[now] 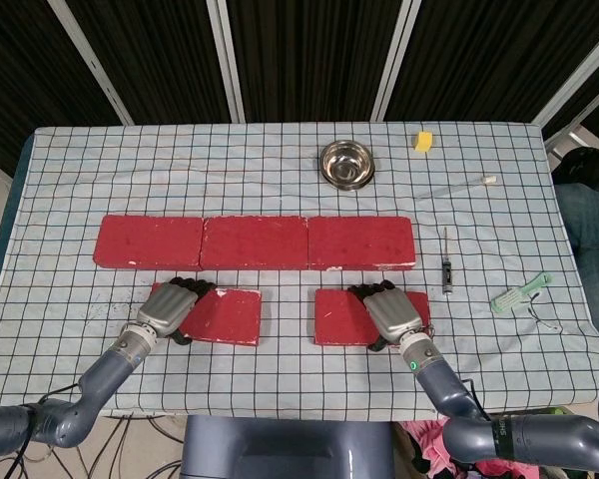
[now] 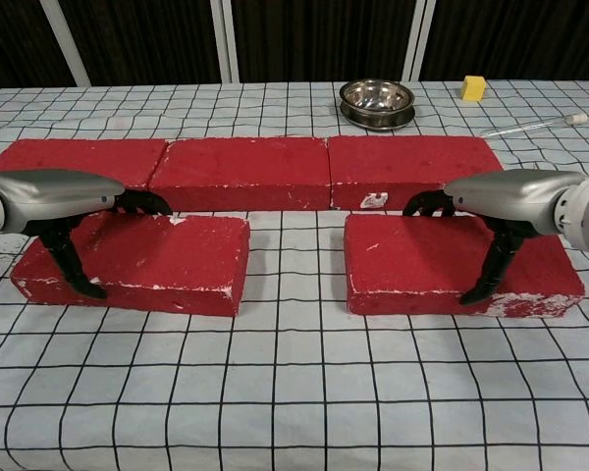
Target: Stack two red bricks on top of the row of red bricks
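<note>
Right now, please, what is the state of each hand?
Left hand: grips the left loose brick, which lies on the table.
Right hand: grips the right loose brick, which also lies on the table.

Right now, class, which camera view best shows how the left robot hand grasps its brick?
The chest view: the left robot hand arches over the loose left brick, one finger down its near face, others at the far edge. The head view shows the hand only from above, covering the brick's left end.

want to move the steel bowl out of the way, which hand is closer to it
Right. The right hand sits over the right loose brick, below and slightly right of the steel bowl. The left hand is on the left loose brick, much further left.
</note>
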Controlling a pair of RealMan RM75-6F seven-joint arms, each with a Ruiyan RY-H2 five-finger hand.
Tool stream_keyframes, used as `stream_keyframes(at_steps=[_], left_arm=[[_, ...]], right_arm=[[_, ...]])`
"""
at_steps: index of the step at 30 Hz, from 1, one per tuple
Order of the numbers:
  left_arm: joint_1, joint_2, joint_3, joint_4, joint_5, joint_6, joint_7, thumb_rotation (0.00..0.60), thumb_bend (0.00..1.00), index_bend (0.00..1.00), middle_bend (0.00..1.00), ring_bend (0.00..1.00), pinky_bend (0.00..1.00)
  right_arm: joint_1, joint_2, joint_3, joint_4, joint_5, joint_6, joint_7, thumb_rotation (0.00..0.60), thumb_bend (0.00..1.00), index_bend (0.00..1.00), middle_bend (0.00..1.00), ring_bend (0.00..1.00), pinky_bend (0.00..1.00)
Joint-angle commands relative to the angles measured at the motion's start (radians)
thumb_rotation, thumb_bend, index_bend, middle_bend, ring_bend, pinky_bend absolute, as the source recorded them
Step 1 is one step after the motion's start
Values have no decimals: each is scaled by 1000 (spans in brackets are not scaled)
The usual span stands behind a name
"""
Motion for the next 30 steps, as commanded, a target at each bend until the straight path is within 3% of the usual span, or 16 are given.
stream_keyframes(at_steps=[1,30], left_arm=[[-2,0,1,-2,-3,2,4,600,185,157,207,151,295],[-5,14,4,-14,-4,9,-6,600,185,157,207,151,295]], right_arm=[[0,-3,0,3,-2,-3,1,600,68,149,197,168,123],[-3,-4,10,4,-3,-16,13,600,68,149,197,169,123]])
